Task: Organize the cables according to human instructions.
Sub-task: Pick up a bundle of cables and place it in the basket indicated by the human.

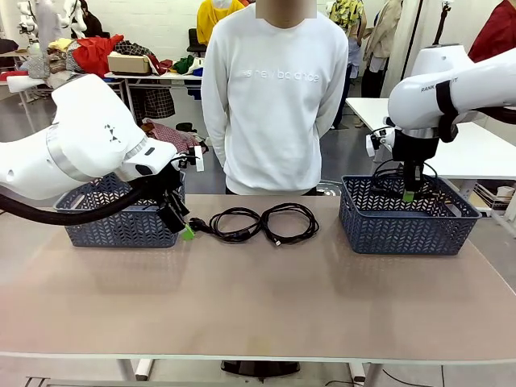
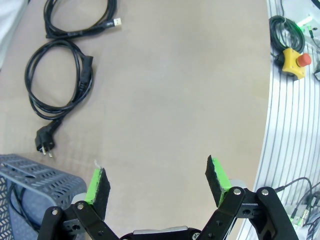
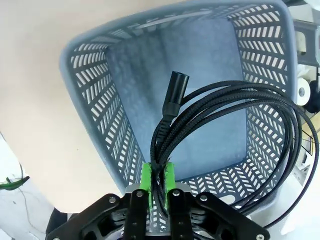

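"new balance" in pale letters across the chest of the person's white sweatshirt (image 1: 274, 76). Black print "RANK" on the white shell of the right arm (image 1: 427, 89); the rest of the word can't be read.

Both arms are glossy white with rounded, bulging joints. The left arm (image 1: 89, 145) has a grey band (image 1: 60, 153) and a thick black hose (image 1: 81, 211). The right arm (image 1: 459, 89) has a black band (image 1: 445, 101) and dark lettering (image 1: 433, 88) on its shell. The left claw (image 2: 157, 180) and right claw (image 3: 157, 176) are black, with bright green pads (image 2: 97, 186) and silver screws (image 2: 53, 211) at the linkage pivots. The person (image 1: 266, 153) wears a white sweatshirt (image 1: 274, 48) with faint pale lettering (image 1: 278, 76) across the chest.
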`<state>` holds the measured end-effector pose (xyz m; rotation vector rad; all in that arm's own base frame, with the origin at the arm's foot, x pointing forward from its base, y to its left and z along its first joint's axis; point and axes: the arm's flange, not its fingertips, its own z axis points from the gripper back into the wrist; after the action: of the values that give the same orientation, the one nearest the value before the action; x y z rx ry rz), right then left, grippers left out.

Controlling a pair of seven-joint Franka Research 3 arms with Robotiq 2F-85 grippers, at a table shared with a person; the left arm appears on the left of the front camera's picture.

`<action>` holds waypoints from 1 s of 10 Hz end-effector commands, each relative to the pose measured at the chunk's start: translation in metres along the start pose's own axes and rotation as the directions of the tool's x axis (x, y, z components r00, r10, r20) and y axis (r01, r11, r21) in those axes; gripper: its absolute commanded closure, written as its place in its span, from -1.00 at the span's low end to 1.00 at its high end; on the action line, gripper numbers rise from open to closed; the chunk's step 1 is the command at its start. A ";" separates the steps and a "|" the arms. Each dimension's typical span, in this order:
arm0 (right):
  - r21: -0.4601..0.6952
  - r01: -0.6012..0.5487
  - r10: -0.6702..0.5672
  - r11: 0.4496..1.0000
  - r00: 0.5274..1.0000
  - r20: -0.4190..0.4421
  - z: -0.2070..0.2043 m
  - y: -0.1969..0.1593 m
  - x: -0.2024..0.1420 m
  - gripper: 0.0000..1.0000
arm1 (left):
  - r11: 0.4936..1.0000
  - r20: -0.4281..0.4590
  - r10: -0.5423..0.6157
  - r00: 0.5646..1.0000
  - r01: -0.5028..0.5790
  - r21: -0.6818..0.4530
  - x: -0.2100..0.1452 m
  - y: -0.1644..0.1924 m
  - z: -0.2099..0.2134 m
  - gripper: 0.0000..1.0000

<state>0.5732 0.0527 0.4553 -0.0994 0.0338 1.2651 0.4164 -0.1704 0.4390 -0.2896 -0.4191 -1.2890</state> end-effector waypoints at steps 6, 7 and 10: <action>-0.003 0.025 -0.025 1.000 0.997 0.071 0.009 -0.011 0.003 -0.38 | 1.000 0.001 0.002 1.000 -0.002 0.004 -0.001 0.001 0.002 -1.00; 0.000 0.024 -0.024 1.000 0.997 0.069 0.010 -0.010 0.003 -0.69 | 1.000 0.001 0.002 1.000 -0.002 0.004 -0.001 0.001 0.002 -1.00; 0.014 0.028 -0.029 1.000 0.998 0.059 0.010 -0.007 0.002 -1.00 | 1.000 0.001 0.002 1.000 -0.002 0.004 -0.001 0.001 0.002 -1.00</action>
<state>0.5811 0.0548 0.4615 -0.0705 -0.0035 1.2439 0.4164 -0.1704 0.4390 -0.2896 -0.4191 -1.2890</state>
